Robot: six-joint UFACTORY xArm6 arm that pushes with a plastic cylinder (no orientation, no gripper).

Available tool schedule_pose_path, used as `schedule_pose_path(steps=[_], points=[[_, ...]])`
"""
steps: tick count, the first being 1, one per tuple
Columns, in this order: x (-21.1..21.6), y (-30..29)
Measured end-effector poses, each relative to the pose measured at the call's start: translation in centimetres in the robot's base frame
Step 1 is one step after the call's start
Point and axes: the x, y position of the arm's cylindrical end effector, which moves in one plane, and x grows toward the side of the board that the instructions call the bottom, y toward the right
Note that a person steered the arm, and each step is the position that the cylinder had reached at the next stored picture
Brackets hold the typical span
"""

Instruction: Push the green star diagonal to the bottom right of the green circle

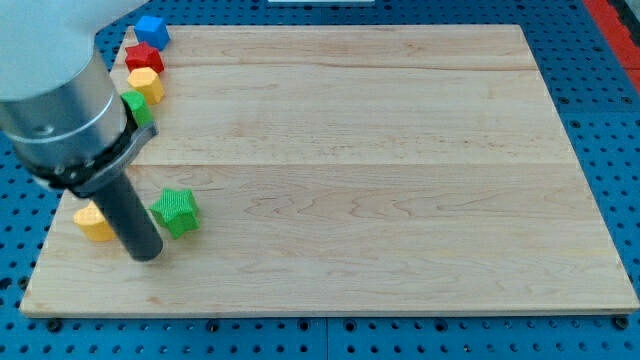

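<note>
The green star (176, 211) lies on the wooden board near the view's lower left. The green circle (138, 106) sits at the board's left edge, further up, partly hidden behind the arm's grey body. My tip (146, 254) rests on the board just left of and slightly below the green star, very close to it; whether it touches the star I cannot tell. The rod rises up and to the left from the tip into the grey arm.
A yellow block (94, 223) lies left of the rod, partly hidden by it. Along the left edge stand a yellow block (146, 84), a red star (143, 57) and a blue block (152, 30). The board's (400, 200) edges border a blue pegboard.
</note>
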Motion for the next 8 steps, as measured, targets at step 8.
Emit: schedule_pose_path(steps=[8], points=[[-4.1,6.7]])
